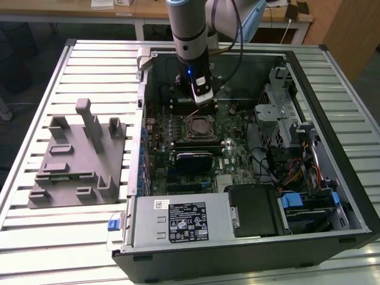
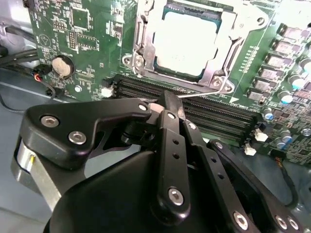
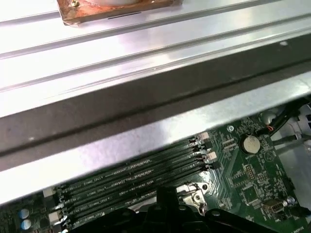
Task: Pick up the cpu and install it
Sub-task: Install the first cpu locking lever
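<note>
While hovering low inside the open computer case (image 1: 237, 264), holds nothing: carries the hand (image 2: 167, 99) pressed together, with no chip between the pads, above the memory slots (image 2: 209, 114) and just beside the socket frame (image 2: 141, 48). Finds the cpu (image 2: 187, 41) lying flat inside that frame, pale top up and square to the opening, so judged to be seated in place. Cannot tell whether the thin lever (image 2: 199, 93) along the frame's near edge is latched. Stands off to the slot side, probably to leave the socket unobstructed and the lever within reach.

Gets the close look at the cpu's top and the frame from the second wrist view. Takes the wider layout from the exterior view: case laid on its side on the slatted worktop (image 1: 101, 77), grey fixture block (image 1: 77, 157) well apart on the exterior view's left. Picks up, in the first wrist view, the case wall, the worktop slats beyond it and a copper-edged block (image 3: 112, 7) resting out there.
</note>
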